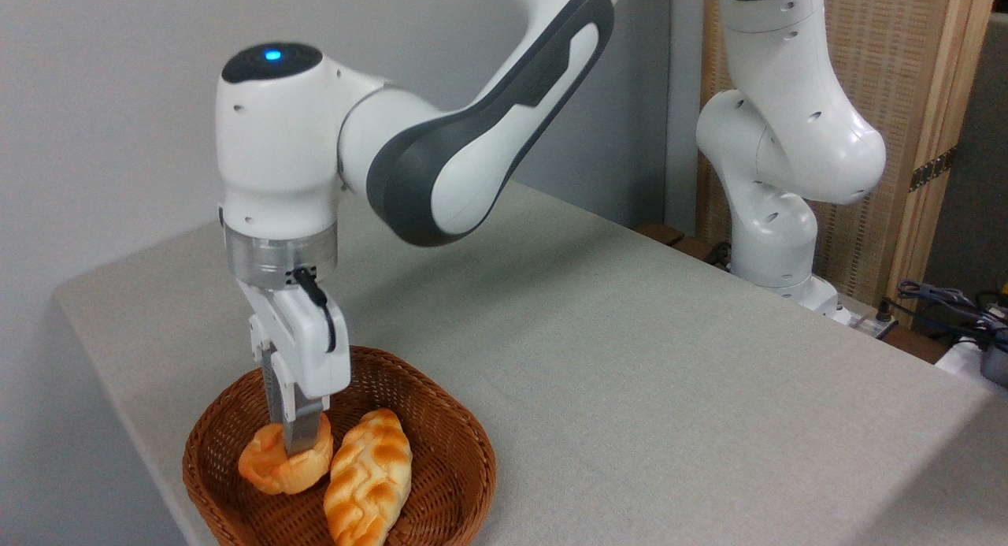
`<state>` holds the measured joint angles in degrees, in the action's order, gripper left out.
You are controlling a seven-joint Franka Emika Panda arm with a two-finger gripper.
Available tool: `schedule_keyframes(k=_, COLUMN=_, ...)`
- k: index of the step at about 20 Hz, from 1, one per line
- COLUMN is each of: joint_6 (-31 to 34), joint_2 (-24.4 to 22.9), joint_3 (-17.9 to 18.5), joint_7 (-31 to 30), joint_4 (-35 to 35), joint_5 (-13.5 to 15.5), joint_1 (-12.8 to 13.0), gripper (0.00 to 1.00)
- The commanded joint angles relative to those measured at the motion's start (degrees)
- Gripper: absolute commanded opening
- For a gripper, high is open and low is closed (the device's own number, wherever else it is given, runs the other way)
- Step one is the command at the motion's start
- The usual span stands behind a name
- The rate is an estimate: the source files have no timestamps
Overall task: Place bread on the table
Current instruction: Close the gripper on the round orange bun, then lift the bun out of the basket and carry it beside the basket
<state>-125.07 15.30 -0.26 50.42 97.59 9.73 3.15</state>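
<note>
Basket (441,420) bottom edge cropped; fingers (301,436) partly masking bread (272,467)

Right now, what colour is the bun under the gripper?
Orange-golden bread, clearest in the fixed camera view.

1. The arm (472,128) has glossy white, rounded shells with dark grey inlay panels along its links.
2. A black cap with a small glowing blue light (272,55) tops the wrist joint.
3. Below the wrist sits a translucent silvery ring (279,254).
4. A thin black cable (319,306) runs down the white claw body.
5. The claw (291,432) ends in grey metal fingers.
6. Small round screw holes dot the white joints near the base (776,239).
</note>
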Motion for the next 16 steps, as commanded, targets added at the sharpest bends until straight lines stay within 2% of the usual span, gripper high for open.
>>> schedule_keyframes(k=1, joint_6=9.57, joint_2=-1.41, joint_3=2.55, joint_7=0.91, joint_4=-7.49, joint_5=5.73, joint_1=-1.04, gripper=0.13)
schedule_keyframes(k=3, joint_6=12.64, joint_2=-1.85, joint_3=2.64, joint_7=0.56, joint_4=-9.08, joint_5=5.83, joint_1=-1.04, gripper=0.13)
schedule_keyframes(k=7, joint_6=19.59, joint_2=-8.61, joint_3=2.64, joint_7=1.08, joint_4=-6.98, joint_5=5.21, joint_1=-1.22, gripper=0.14)
schedule_keyframes(k=9, joint_6=22.41, joint_2=-13.08, joint_3=2.38, joint_7=1.35, joint_4=-2.44, joint_5=3.73, joint_1=-1.3, gripper=0.15)
schedule_keyframes(k=13, joint_6=22.24, joint_2=-19.5, joint_3=-0.07, joint_7=1.17, joint_4=7.06, joint_5=2.58, joint_1=-0.87, gripper=0.18)
schedule_keyframes(k=14, joint_6=21.89, joint_2=-20.82, joint_3=-0.78, joint_7=1.0, joint_4=9.78, joint_5=1.97, joint_1=-0.86, gripper=0.2)
schedule_keyframes(k=15, joint_6=21.72, joint_2=-21.79, joint_3=-1.31, joint_7=0.82, joint_4=11.9, joint_5=0.66, joint_1=-0.69, gripper=0.28)
schedule_keyframes(k=16, joint_6=21.54, joint_2=-22.24, joint_3=-2.27, joint_7=0.73, joint_4=13.57, joint_5=-0.4, joint_1=-0.6, gripper=0.3)
